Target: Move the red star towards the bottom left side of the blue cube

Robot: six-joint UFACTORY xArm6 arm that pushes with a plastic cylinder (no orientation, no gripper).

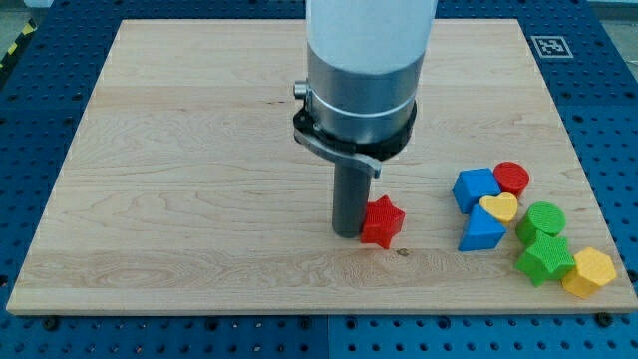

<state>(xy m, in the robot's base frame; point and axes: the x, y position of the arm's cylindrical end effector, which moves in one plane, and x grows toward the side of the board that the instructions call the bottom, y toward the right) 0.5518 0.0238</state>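
The arm (367, 60) runs out of the view's top edge, so only its lower body shows. My tip (347, 233) hides the left points of the red star (382, 221), and whether the two touch cannot be told. The yellow heart (499, 207) covers part of the blue cube (475, 187) and lies behind the peak of the blue triangular block (481, 231). The green cylinder (544, 218) overlaps the green star-like block (543, 258), whose exact shape stays unclear. The bench (179, 160) has its bottom corners in view.
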